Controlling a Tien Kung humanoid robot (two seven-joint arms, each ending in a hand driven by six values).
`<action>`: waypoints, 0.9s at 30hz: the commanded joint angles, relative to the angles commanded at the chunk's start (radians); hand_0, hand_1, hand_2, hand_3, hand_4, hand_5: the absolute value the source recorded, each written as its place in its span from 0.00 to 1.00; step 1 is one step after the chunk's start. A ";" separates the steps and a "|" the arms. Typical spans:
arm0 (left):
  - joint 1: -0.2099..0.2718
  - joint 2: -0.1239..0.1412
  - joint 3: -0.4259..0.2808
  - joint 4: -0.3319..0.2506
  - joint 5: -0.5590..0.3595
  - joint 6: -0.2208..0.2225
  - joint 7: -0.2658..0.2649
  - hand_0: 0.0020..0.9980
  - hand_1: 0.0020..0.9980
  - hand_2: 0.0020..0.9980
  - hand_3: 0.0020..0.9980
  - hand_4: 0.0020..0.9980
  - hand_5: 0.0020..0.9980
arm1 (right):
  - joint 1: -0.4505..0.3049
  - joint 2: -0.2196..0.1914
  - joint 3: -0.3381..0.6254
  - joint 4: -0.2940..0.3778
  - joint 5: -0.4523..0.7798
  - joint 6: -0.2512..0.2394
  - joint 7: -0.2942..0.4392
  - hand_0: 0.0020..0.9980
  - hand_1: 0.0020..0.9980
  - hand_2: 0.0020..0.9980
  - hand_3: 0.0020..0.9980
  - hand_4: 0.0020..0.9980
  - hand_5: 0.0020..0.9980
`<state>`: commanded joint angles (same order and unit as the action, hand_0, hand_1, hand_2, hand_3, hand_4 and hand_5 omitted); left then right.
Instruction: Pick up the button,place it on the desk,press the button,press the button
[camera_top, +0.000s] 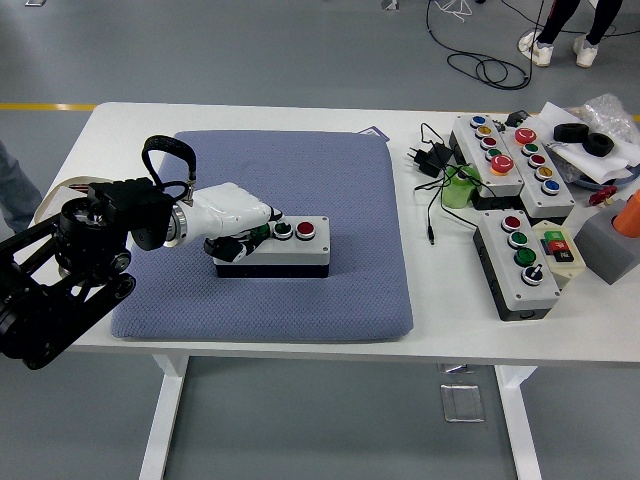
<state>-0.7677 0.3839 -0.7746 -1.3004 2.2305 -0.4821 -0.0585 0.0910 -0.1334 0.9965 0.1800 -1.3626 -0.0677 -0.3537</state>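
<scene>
A grey button box (285, 246) with a black base lies on the blue-grey mat (300, 180), near its middle. It carries green buttons and one red button (305, 229) at its right end. My left hand (240, 225), white with black fingertips, rests on top of the box's left end. Its fingers curl down over the left green buttons and hide them; a fingertip (272, 215) sits by the middle green button. The hand does not hold the box. My right arm is out of view.
Right of the mat lie two long button panels (505, 150), a smaller button box (520, 262), a black power adapter with cable (430, 158), a green object (458, 190) and an orange cone (630, 215). A person's legs stand beyond the table's far right.
</scene>
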 joint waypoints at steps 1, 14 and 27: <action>0.001 0.000 -0.002 0.000 0.002 0.000 -0.001 0.03 0.00 0.00 0.82 0.22 0.00 | 0.000 0.000 0.000 0.000 0.000 0.000 0.000 0.64 0.46 0.62 0.57 0.31 0.23; -0.015 -0.006 -0.027 -0.052 -0.011 0.054 -0.006 0.03 0.00 0.00 0.84 0.23 0.00 | -0.009 0.000 -0.002 0.000 0.003 0.001 -0.001 0.64 0.46 0.62 0.57 0.31 0.23; -0.048 -0.048 0.013 0.019 0.038 0.040 -0.009 0.03 0.00 0.00 0.85 0.23 0.00 | -0.004 0.001 -0.004 0.000 0.004 0.000 -0.001 0.64 0.46 0.61 0.57 0.31 0.23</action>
<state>-0.8156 0.3361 -0.7613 -1.2819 2.2687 -0.4417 -0.0675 0.0867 -0.1328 0.9923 0.1800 -1.3591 -0.0678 -0.3547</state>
